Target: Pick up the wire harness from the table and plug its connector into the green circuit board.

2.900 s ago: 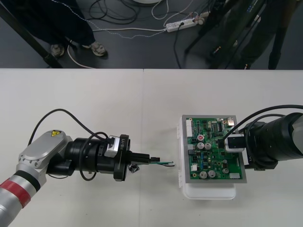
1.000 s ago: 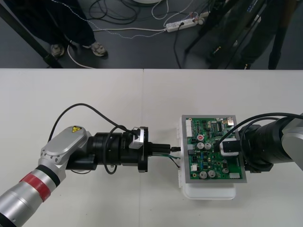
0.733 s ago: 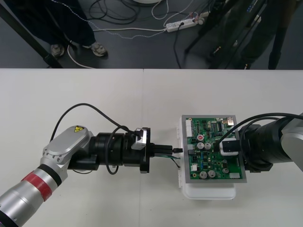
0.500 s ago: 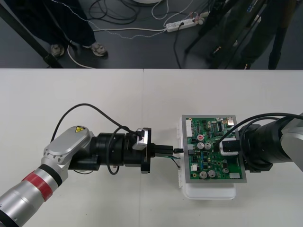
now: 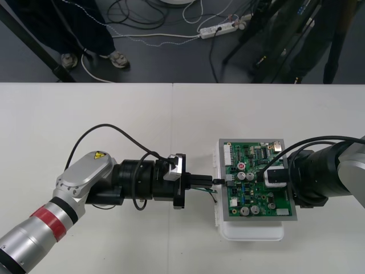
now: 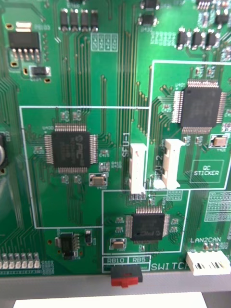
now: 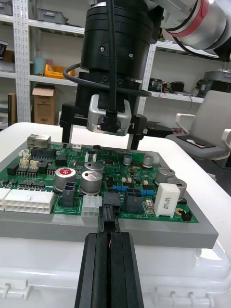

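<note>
Silver left arm [image 5: 85, 182] comes in low across the pale table [image 5: 114, 120], aimed straight at the board. Its left gripper [image 5: 210, 181] sits just off the board's left edge. The fingers [image 7: 96, 269] are pressed together and clamped on the wire harness [image 5: 212, 191]. Thin green and black wires [image 5: 213, 197] loop out just beside the fingertips.

Sticking out past the fingertips is the black plug [image 7: 109, 211], right at the edge of the green circuit board [image 5: 259, 197]. Its nose is against a black header on the board, just beside a small white connector [image 7: 90, 210]. It touches the board there, but whether it is fully seated isn't readable. The board lies flat on its white base [image 5: 251, 231].

Over the right part of the board stands the right gripper [image 7: 102, 143], camera on top, pointing down. Its two black prongs [image 7: 68, 132] stand well apart with nothing between them, tips down at the board's right side. The right wrist view looks flat onto the green surface, showing chips, white headers and a red switch [image 6: 126, 278] at the edge.
</note>
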